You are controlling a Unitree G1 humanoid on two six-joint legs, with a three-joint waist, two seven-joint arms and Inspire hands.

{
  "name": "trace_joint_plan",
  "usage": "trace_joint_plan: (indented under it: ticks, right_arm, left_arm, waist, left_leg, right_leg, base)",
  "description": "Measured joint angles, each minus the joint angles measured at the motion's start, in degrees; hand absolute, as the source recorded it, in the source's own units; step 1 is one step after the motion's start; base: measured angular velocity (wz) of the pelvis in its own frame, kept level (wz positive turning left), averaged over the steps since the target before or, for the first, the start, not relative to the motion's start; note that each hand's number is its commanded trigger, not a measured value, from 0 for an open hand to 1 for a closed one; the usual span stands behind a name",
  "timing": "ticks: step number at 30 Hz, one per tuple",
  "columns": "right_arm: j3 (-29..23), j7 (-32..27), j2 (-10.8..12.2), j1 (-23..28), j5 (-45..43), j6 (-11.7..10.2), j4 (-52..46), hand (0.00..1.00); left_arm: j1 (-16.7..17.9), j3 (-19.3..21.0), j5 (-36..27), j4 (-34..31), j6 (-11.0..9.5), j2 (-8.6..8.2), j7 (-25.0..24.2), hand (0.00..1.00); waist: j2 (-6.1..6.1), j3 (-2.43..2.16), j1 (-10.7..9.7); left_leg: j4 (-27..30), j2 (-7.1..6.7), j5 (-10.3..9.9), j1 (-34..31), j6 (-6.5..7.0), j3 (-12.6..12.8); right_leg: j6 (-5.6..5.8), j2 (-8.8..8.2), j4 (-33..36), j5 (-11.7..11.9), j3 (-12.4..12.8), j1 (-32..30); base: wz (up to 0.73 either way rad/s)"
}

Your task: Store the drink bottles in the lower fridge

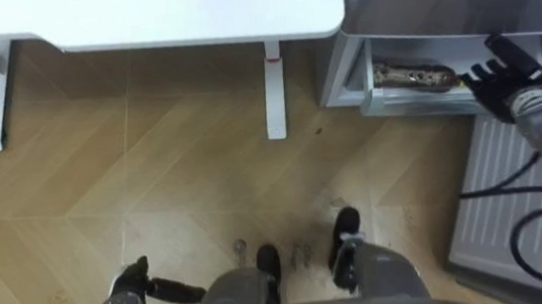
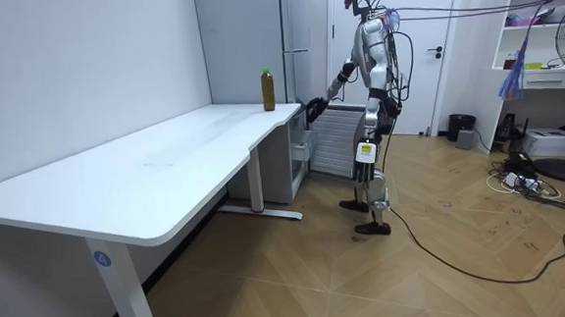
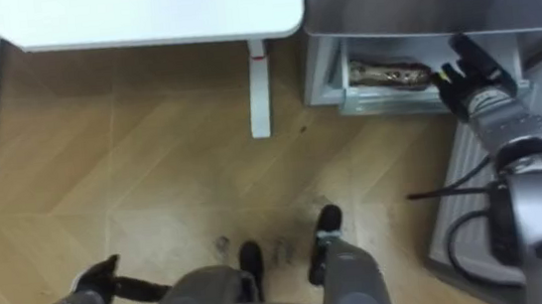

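Observation:
A brown drink bottle with a green cap (image 2: 268, 90) stands upright on the far end of the white desk (image 2: 155, 161), next to the tall grey fridge (image 2: 256, 42). I stand on the wooden floor in front of the fridge. Its lower compartment (image 1: 414, 83) is open, and a long brownish thing (image 1: 421, 77) lies inside; what it is I cannot tell. My right hand (image 1: 504, 68) reaches to the compartment's right front edge with its fingers straight, holding nothing. My left hand (image 1: 136, 283) hangs low at my left side, relaxed and without load.
The desk's rounded end (image 1: 189, 20) and its white leg (image 1: 273, 92) lie ahead on my left. A white ribbed panel (image 1: 514, 188) lies low on my right. Shelves, a fan and cables (image 2: 542, 64) stand across the room.

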Motion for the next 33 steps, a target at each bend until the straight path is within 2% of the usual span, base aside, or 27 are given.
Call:
trace_joint_plan:
  ticks: [2,6,8,12,14,18,20,21,23,25,30,33]
  right_arm:
    - [0.0,1.9,-0.3,2.3,-2.1,0.0,-1.1,0.00]
    - [0.1,5.0,-0.3,7.0,-7.8,-0.1,-4.7,0.00]
    - [0.2,7.1,0.1,13.5,-13.0,-0.1,-9.1,0.00]
    - [0.2,9.4,1.2,20.4,-17.4,-0.1,-13.1,0.00]
    - [0.2,10.9,1.9,23.0,-19.2,-0.2,-13.0,0.00]
    - [1.1,13.2,5.3,28.6,-22.8,-0.3,-13.0,0.00]
    - [2.4,14.1,6.7,31.9,-22.9,-0.4,-12.9,0.00]
    - [2.4,14.2,7.1,32.6,-22.9,-0.4,-12.8,0.00]
    - [2.3,14.2,9.2,34.1,-22.9,-0.9,-10.9,0.00]
    - [2.4,14.0,10.6,35.2,-22.9,-1.2,-9.7,0.00]
    - [2.4,12.1,13.8,35.5,-22.7,-1.5,-6.1,0.00]
    - [2.3,11.7,14.7,35.8,-22.7,-2.8,-5.3,0.00]
  left_arm:
    - [0.7,1.2,0.0,-0.7,0.0,0.00,0.0,0.00]
    - [1.7,2.6,0.2,-0.8,0.0,0.00,-0.2,0.00]
    - [3.1,4.3,1.3,-2.1,-0.2,-0.05,-0.1,0.00]
    - [5.5,5.2,1.2,-2.6,-1.4,0.16,0.3,0.00]
    - [5.9,5.4,1.2,-2.5,-1.5,0.16,0.4,0.00]
    - [7.8,6.5,1.1,-2.1,-1.8,0.04,1.2,0.00]
    - [7.8,6.6,1.1,-2.2,-2.0,-0.87,1.6,0.00]
    - [7.8,7.0,1.1,-2.2,-2.2,-1.22,1.6,0.00]
    - [8.0,8.1,1.1,-2.1,-2.6,-2.21,1.6,0.00]
    - [8.0,8.1,1.1,-2.1,-2.9,-2.49,1.7,0.00]
    - [8.0,8.8,1.1,-2.2,-4.1,-3.04,3.4,0.00]
    - [7.9,9.1,1.1,-2.2,-4.7,-3.95,4.5,0.00]
  waist:
    - [-0.40,-0.32,-0.5]
    - [-0.73,-0.52,-1.3]
    - [-1.14,-0.71,-1.2]
    - [-1.56,-0.73,-1.6]
    - [-1.65,-0.65,-1.9]
    - [-1.61,-0.66,-1.9]
    - [-1.21,-0.55,-2.0]
    - [-1.05,-0.52,-1.9]
    - [-0.40,-0.18,-1.9]
    - [-0.02,-0.11,-1.8]
    - [0.25,-0.18,-2.0]
    - [0.21,-0.20,-2.4]
  left_leg:
    - [-0.6,0.40,-0.2,2.1,-0.18,0.0]
    - [-2.3,0.90,-0.4,5.9,-0.41,0.1]
    - [-3.3,1.28,-0.6,8.4,-0.69,0.1]
    - [-3.7,1.82,-1.2,10.8,-1.09,0.0]
    - [-3.7,2.21,-1.8,12.2,-1.27,0.1]
    - [-3.7,3.03,-3.0,14.7,-1.74,0.1]
    - [-4.1,3.16,-3.1,15.5,-1.76,0.0]
    - [-4.2,3.18,-3.1,15.6,-1.73,0.0]
    - [-4.3,3.24,-3.3,16.7,-1.71,0.0]
    - [-4.5,3.43,-3.8,17.4,-1.69,0.2]
    - [-4.4,3.88,-4.4,18.5,-1.84,0.6]
    - [-4.4,3.90,-4.4,19.0,-1.83,0.8]
  right_leg:
    - [0.10,0.47,-1.1,-0.1,-0.2,2.5]
    - [0.21,1.29,-1.9,-0.4,0.0,5.9]
    - [0.34,1.71,-1.9,-1.3,0.1,8.0]
    - [0.35,2.29,-1.9,-2.2,0.1,10.2]
    - [0.36,2.76,-2.0,-2.6,0.2,11.6]
    - [0.35,4.11,-2.9,-3.3,1.4,14.3]
    - [0.46,4.22,-2.9,-3.6,1.4,14.9]
    - [0.51,4.23,-2.9,-3.7,1.3,15.0]
    - [0.67,4.40,-2.9,-4.0,1.5,15.9]
    - [0.84,4.61,-2.9,-4.4,1.7,16.6]
    - [0.91,5.32,-3.2,-4.8,2.4,17.5]
    - [0.99,5.44,-3.3,-4.8,3.0,17.8]
  base:
    - [0.05]
    - [-0.04]
    - [0.00]
    - [-0.01]
    - [-0.05]
    - [-0.05]
    - [0.00]
    - [0.00]
    - [0.00]
    - [-0.02]
    - [-0.04]
    - [-0.05]
